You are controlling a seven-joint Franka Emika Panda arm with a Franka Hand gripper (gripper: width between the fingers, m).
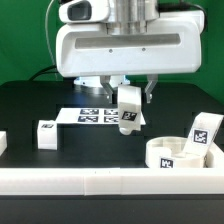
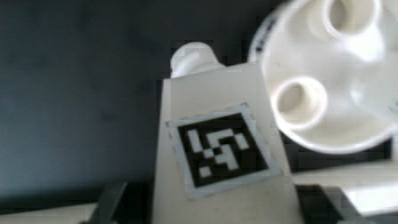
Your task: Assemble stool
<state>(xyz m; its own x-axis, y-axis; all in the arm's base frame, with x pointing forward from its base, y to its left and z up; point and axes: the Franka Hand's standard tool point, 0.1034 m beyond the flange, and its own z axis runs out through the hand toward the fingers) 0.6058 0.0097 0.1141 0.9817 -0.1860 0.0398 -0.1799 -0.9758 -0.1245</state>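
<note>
My gripper (image 1: 128, 97) is shut on a white stool leg (image 1: 128, 110) with a black-and-white tag and holds it above the table near the middle. In the wrist view the leg (image 2: 217, 135) runs away from the jaws, which press on its two sides. The round white seat (image 1: 170, 153) lies at the exterior view's right near the front, with a second leg (image 1: 203, 131) standing at its far side. The seat (image 2: 342, 75) shows holes in the wrist view, just beyond the held leg's tip. A third leg (image 1: 45, 134) lies at the exterior view's left.
The marker board (image 1: 90, 114) lies flat behind the held leg. A long white border rail (image 1: 110, 180) runs along the table's front edge. A white piece (image 1: 3, 143) shows at the exterior view's left edge.
</note>
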